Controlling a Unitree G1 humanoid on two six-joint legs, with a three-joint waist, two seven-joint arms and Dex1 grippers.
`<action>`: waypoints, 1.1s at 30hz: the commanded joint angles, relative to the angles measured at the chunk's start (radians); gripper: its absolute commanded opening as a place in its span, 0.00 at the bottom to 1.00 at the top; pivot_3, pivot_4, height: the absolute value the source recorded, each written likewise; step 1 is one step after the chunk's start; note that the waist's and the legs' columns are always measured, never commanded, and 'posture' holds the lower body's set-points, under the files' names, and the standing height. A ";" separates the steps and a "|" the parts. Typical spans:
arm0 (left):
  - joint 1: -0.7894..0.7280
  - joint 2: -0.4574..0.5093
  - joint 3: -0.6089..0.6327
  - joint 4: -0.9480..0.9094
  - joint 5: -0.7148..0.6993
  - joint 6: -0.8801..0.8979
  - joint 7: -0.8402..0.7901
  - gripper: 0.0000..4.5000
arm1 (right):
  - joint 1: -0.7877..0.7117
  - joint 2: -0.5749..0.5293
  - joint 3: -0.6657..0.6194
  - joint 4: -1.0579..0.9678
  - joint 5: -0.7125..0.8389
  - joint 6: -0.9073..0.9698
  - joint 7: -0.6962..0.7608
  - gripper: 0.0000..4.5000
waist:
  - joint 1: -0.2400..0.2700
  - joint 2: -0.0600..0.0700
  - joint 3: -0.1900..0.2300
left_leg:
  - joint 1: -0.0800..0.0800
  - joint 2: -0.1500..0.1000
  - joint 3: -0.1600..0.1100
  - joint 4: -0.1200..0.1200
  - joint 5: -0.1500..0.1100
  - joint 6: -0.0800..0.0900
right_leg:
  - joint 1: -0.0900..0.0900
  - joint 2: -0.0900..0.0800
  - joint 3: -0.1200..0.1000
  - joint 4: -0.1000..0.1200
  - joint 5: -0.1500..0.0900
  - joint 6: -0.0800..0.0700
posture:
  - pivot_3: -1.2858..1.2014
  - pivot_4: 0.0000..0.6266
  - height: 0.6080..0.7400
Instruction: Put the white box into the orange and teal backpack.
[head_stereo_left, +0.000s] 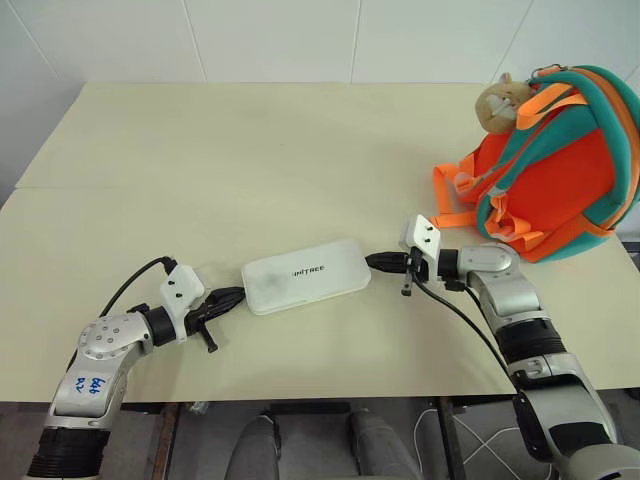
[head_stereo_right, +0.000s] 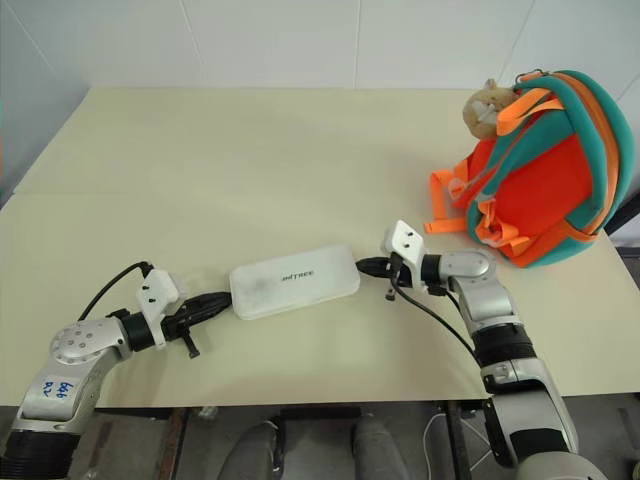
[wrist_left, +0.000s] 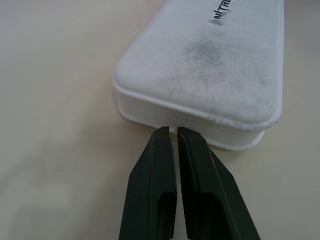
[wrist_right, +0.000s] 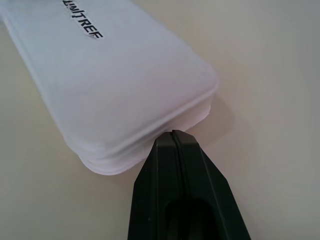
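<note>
Both claws closed and empty, left claw (head_stereo_left: 236, 293) and right claw (head_stereo_left: 372, 262) pressing opposite ends of the white box (head_stereo_left: 306, 275), flat mid-bench (head_stereo_left: 250, 150), orange and teal backpack (head_stereo_left: 560, 180) cut off at the right edge, white wall behind

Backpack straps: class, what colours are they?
Teal with orange webbing on the backpack straps, best in the left eye view.

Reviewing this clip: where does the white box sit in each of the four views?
Left eye view: white box, mid-table, between both pincers.
Right eye view: same, slightly further left.
Left wrist view: its short end above the left pincer.
Right wrist view: its other end above the right pincer.
Shared landmark: the dark lettering on its top.
</note>
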 joint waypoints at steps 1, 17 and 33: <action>-0.031 -0.013 -0.035 -0.046 -0.021 -0.007 -0.031 0.06 | 0.080 -0.048 -0.032 -0.190 0.076 0.090 0.022 0.00 | 0.004 0.000 0.000 | 0.000 0.000 0.000 0.000 0.000 0.000 | 0.000 0.000 0.000 0.000 0.000 0.000 | 0.52 0.24 1.00; -0.087 -0.021 -0.099 0.033 0.019 -0.021 -0.062 0.06 | 0.276 -0.139 -0.117 -0.434 0.130 0.277 -0.100 0.00 | 0.004 0.000 0.000 | 0.000 0.000 0.001 0.000 0.000 0.000 | 0.000 0.001 0.001 0.000 0.000 0.000 | 0.52 0.24 1.00; -0.102 -0.044 -0.112 0.142 0.053 -0.093 -0.054 0.06 | 0.350 -0.157 -0.114 -0.537 0.147 0.371 -0.186 0.00 | 0.013 0.000 0.000 | 0.001 0.000 0.000 0.001 0.000 0.000 | 0.001 0.001 0.001 0.000 0.000 0.000 | 0.52 0.24 1.00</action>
